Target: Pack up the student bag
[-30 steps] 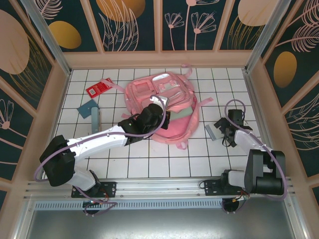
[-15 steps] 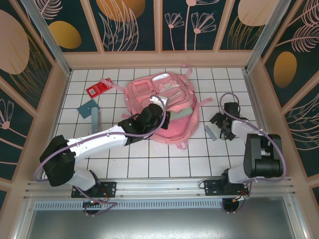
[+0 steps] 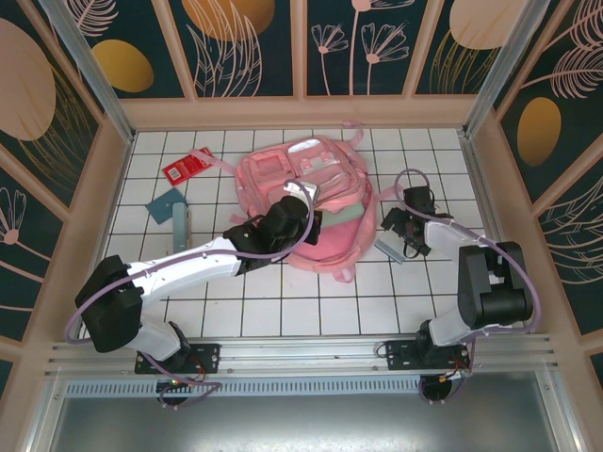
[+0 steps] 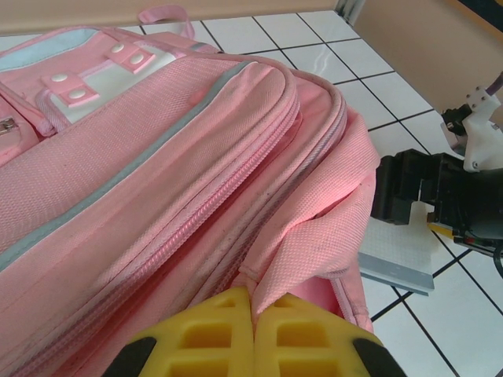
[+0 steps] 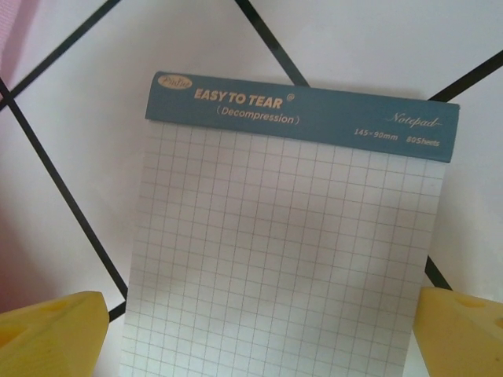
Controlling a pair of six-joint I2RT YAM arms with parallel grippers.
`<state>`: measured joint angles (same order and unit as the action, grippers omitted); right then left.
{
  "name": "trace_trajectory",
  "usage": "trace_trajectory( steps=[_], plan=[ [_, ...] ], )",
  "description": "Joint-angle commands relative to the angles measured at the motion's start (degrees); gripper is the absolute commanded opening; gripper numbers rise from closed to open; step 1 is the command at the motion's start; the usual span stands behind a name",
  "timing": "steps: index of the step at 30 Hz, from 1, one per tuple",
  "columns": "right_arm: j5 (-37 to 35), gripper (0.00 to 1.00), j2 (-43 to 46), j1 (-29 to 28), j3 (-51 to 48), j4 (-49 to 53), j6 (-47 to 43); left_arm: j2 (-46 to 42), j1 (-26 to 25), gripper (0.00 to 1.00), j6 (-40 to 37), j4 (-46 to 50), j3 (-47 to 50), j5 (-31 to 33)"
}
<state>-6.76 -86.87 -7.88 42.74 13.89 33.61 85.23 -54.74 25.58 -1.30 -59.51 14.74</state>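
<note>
The student bag (image 3: 316, 174), big and pink, lies flat at the middle back of the tiled table. My left gripper (image 3: 300, 203) is shut on a fold of its fabric at the edge of the open main compartment; in the left wrist view the yellow fingertips (image 4: 253, 314) pinch that pink flap of the bag (image 4: 157, 173). Right of the bag lies a grid-paper notepad (image 3: 389, 248) with a blue header. My right gripper (image 3: 403, 232) stands open over it. In the right wrist view the notepad (image 5: 291, 236) lies between the two yellow fingers (image 5: 55, 330).
A red packet (image 3: 188, 166), a teal card (image 3: 167, 203) and a grey strip (image 3: 181, 224) lie at the left of the table. Wooden walls enclose the tiled floor. From the left wrist, the right gripper (image 4: 428, 196) sits over the notepad (image 4: 397, 251) beside the bag.
The right arm has swung left and farther back toward the bag, and the notepad has slid a little left with it. The left arm and its hold on the bag are unchanged.
</note>
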Motion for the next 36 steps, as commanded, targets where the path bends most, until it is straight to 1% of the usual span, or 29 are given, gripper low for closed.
trace_trajectory(
  steps=[1,11,17,24,30,36],
  plan=[
    [-2.1,0.99,-1.6,-0.9,0.6,1.5,-0.3,0.0,0.3,0.0,0.0,-3.2,-1.2,-0.2],
    [-3.5,0.99,-5.6,-3.3,4.6,2.5,1.7,-0.2,0.3,0.0,0.3,-3.1,-0.9,-0.5],
    [-4.5,0.99,-5.1,-3.5,5.8,3.2,4.5,-0.4,0.4,0.0,0.2,-3.1,-0.7,-0.4],
    [-9.0,0.99,-5.5,-3.4,7.6,6.1,8.4,-0.5,0.5,0.0,0.3,-3.4,-0.2,-0.4],
    [-6.8,0.99,-6.4,-3.7,8.3,5.7,12.8,-0.6,0.4,0.0,0.3,-3.8,0.1,-0.7],
    [-7.7,0.99,-8.5,-4.5,9.4,6.7,14.3,-1.1,0.5,0.0,0.3,-4.1,0.8,-0.6]
  ],
)
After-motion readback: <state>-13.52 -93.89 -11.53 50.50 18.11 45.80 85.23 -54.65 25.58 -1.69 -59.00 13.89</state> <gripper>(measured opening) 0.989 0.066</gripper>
